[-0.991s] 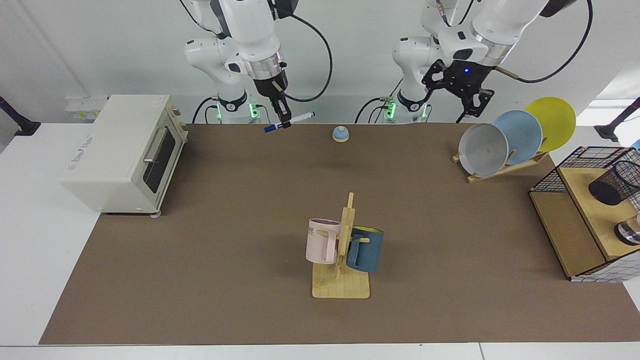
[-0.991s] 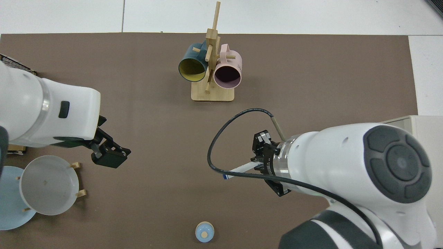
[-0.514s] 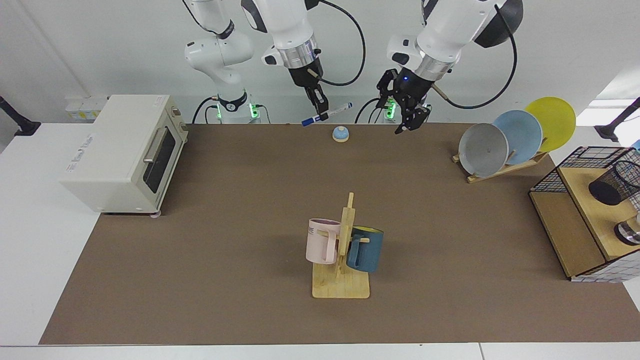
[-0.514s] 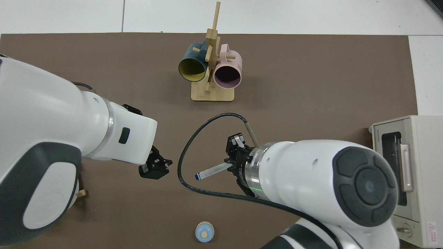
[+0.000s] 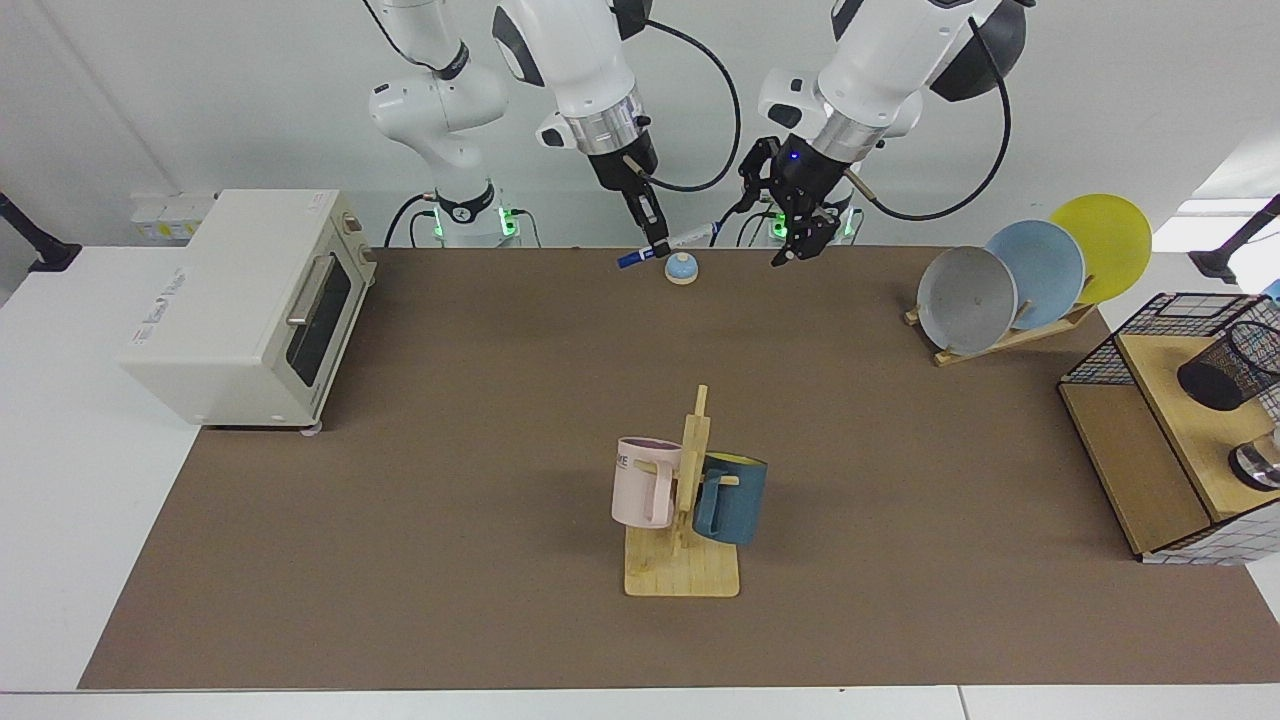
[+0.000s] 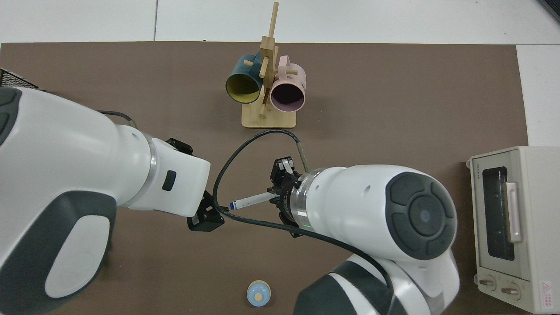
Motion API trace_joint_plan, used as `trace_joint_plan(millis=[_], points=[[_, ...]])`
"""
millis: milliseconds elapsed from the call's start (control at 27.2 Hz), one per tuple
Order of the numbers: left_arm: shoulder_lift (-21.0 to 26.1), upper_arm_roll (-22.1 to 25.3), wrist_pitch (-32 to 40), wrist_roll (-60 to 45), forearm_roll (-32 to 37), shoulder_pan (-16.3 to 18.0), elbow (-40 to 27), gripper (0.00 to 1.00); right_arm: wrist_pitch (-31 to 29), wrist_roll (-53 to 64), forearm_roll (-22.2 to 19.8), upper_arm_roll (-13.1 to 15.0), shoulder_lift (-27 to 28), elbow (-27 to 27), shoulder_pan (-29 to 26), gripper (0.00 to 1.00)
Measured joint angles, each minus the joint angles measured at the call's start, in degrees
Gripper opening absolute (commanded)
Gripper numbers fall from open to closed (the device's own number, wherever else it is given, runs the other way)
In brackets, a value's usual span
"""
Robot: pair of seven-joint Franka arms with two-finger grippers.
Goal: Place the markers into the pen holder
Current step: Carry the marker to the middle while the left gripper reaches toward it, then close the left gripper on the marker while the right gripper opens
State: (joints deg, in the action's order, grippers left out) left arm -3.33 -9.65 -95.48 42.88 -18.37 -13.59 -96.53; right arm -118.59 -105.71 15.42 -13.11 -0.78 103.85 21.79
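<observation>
The marker (image 5: pixel 695 237), white with a blue cap, hangs nearly level above the middle of the mat, and my right gripper (image 5: pixel 657 244) is shut on its middle. In the top view the marker (image 6: pixel 249 201) sticks out from under the right wrist toward my left gripper (image 6: pixel 205 217). My left gripper (image 5: pixel 793 245) hovers open just beside the marker's free end, with nothing between its fingers. The pen holder (image 5: pixel 1225 372), a black mesh cup, sits tilted on the wooden shelf at the far side of the facing view.
A small blue bell (image 5: pixel 681 268) sits on the mat behind the marker. A mug rack (image 5: pixel 685 565) with a pink and a blue mug stands mid-mat. A toaster oven (image 5: pixel 250 300), a plate rack (image 5: pixel 1030 270), a wire basket (image 5: pixel 1150 330) and a shiny metal object (image 5: pixel 1260 465) line the sides.
Both arms swung toward each other over the middle of the mat. The right gripper carried the marker toward the left gripper, and the left gripper came from the plate rack to the marker's free end.
</observation>
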Motion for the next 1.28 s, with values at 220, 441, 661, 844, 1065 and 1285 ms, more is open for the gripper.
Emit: trace_joint_plan(millis=[220, 441, 661, 844, 1065, 1285], points=[[0.01, -0.02, -2.16, 0.00, -0.06, -1.98, -0.65, 0.57, -1.09, -0.79, 0.24, -0.01, 0.48, -0.26, 0.79, 0.00], [0.07, -0.04, -3.59, -0.53, -0.06, -3.77, -1.46, 0.57, -1.22, -0.79, 1.31, 0.07, 0.53, -0.70, 0.89, 0.00], [0.15, -0.06, -5.09, -1.50, -0.07, -5.12, -2.61, 0.57, -1.22, -1.78, 1.38, 0.03, 0.88, -1.78, 1.54, 0.00], [0.15, -0.08, -5.84, -1.96, -0.07, -5.71, -3.12, 0.56, -1.22, -1.90, 1.40, 0.05, 1.11, -2.09, 1.65, 0.00], [0.15, -0.07, -6.22, -1.99, -0.07, -5.71, -3.57, 0.38, -1.22, -1.91, 1.41, 0.06, 1.33, -2.23, 1.65, 0.00], [0.15, -0.29, -6.20, -1.99, -0.07, -5.72, -3.72, 0.30, -1.24, -1.91, 1.41, 0.11, 1.39, -2.31, 1.65, 0.00]])
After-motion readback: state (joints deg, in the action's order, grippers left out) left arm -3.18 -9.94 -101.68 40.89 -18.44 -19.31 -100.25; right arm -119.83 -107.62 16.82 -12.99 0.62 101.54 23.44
